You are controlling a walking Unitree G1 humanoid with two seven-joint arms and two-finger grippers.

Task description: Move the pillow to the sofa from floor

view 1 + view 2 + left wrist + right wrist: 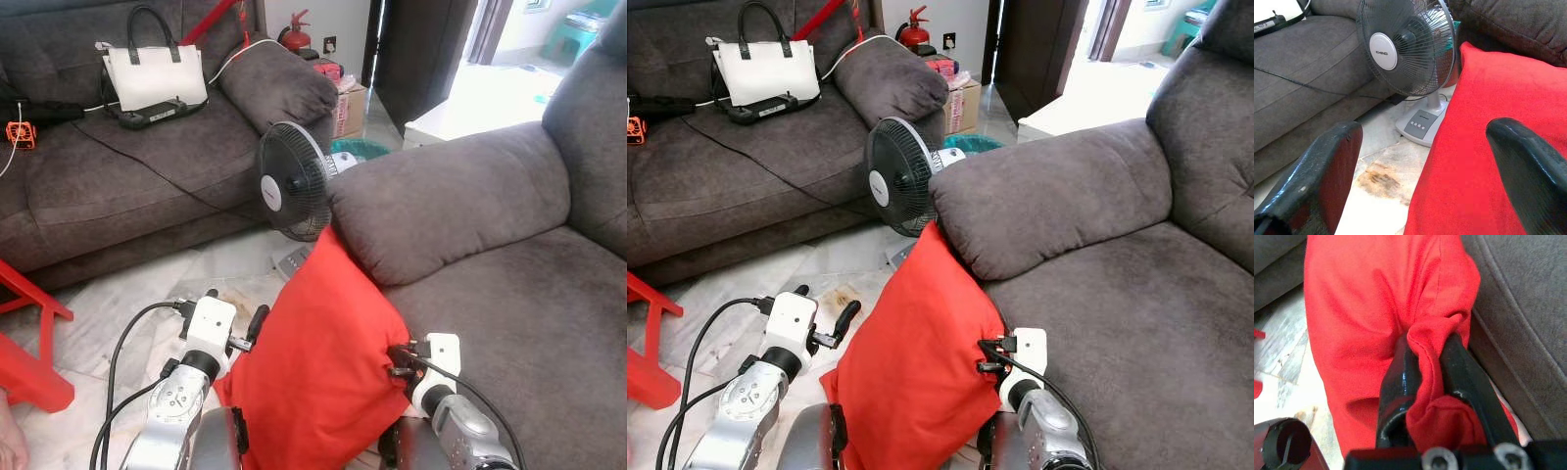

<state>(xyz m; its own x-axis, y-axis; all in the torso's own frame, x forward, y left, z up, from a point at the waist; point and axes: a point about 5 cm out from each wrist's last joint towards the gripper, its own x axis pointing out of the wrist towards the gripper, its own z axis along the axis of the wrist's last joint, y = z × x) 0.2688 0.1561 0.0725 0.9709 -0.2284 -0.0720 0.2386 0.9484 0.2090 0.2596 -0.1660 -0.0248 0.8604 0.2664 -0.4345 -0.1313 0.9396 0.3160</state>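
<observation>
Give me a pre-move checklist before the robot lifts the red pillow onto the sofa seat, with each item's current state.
1. Right pincer shut on the red pillow: ok, fabric is bunched between its fingers.
2. Left pincer gripping the pillow: not ok, it is open, one finger just short of the pillow's face.
3. Pillow off the floor: cannot tell, its lower edge is hidden.
4. Sofa seat free to receive it: ok.
5. Pillow's top corner clear of the armrest: not ok, it sits against the armrest's front.
6. Fan clear of the path: ok, it stands behind the pillow.
</observation>
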